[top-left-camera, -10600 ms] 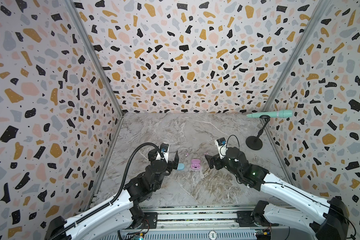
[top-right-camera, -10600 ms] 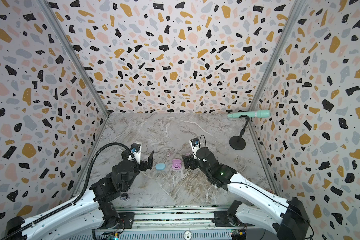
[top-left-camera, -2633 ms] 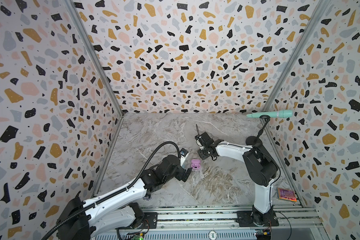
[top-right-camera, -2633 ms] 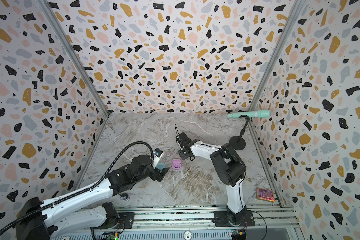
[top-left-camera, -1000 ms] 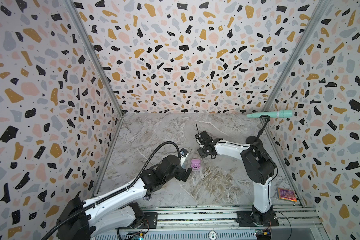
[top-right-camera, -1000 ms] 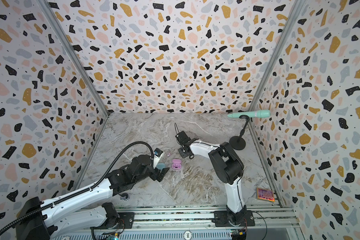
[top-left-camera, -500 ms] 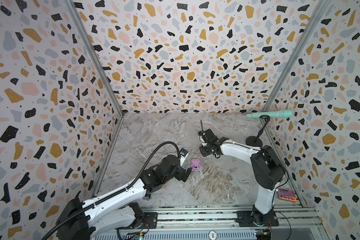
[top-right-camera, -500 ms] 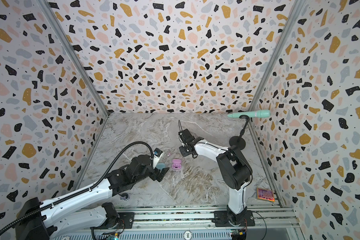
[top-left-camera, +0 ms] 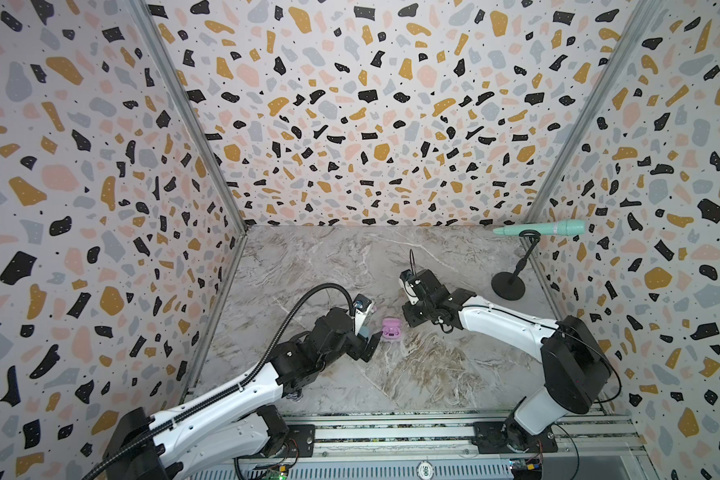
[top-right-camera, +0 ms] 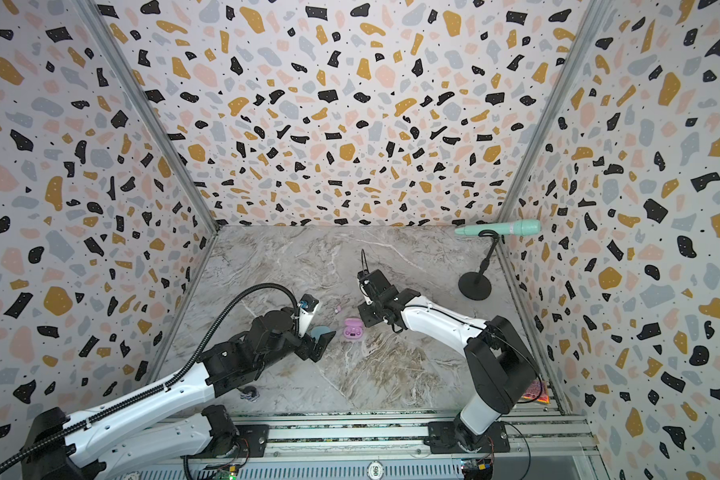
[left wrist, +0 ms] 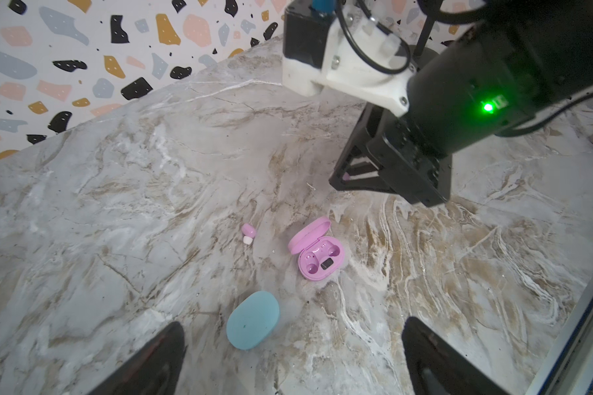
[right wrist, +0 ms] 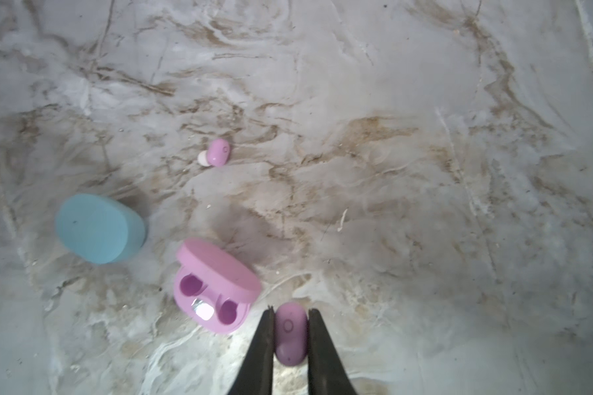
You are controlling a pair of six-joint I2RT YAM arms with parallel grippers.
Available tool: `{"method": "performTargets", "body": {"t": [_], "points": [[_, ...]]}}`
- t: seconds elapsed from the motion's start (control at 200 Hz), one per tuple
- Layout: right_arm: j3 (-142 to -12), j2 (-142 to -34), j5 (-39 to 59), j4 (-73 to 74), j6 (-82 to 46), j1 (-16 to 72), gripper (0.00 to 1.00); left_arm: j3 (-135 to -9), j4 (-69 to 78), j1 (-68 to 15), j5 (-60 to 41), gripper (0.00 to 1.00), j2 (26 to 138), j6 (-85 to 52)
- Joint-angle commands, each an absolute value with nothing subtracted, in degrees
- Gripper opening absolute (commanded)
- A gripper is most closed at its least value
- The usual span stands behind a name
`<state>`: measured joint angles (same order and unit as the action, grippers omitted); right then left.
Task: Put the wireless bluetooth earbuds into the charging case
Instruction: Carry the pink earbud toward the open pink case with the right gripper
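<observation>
Right wrist view settles the main point. The right end effector has its two dark fingers pressed onto a pink earbud. It pinches the pink earbud across its narrow width, so the long axis runs along the fingers.

Just beside that grip, with only a thin strip of marble tabletop between, sits the pink charging case. Its lid is hinged up and both wells are empty. The nearer well lies sideways from the pink earbud, not ahead of the fingers. The coming move therefore looks like a short sideways carry followed by a descent, probably with some turning so the shape meets the well.

A second pink earbud lies loose on the tabletop beyond the pink charging case, well apart from either arm. The blue charging case is shut, and no blue earbuds show anywhere.

Left wrist view has the left end effector spread wide. Its fingers are empty and hover near the blue charging case.

Both arms reach close to the pink charging case in both top views. The right one carries the load, so the insertion seems to be its job.
</observation>
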<state>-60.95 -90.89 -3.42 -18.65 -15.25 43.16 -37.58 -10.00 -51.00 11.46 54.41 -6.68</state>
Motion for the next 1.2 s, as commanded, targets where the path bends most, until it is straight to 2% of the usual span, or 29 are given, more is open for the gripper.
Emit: {"method": "performTargets", "body": {"t": [0.0,0.145,0.496,1.196], "points": [[-59.92,-87.05,-5.36,-19.58,-18.71,45.56,0.16,-41.0,-13.22,-52.78,16.31,1.0,53.57,-7.26],[-58.35,-83.39,-6.63,-20.18,-21.01,48.61,0.16,-42.11,-18.58,-54.47,19.86,1.0,53.12,-9.37],[-52.52,-75.99,-2.91,-16.34,-24.18,51.22,0.17,-37.78,-16.67,-54.54,20.9,1.0,47.69,-12.22],[-46.9,-74.91,-1.03,-8.56,-26.47,52.65,0.17,-36.54,-15.67,-54.49,19.82,1.0,46.69,-11.79]]}}
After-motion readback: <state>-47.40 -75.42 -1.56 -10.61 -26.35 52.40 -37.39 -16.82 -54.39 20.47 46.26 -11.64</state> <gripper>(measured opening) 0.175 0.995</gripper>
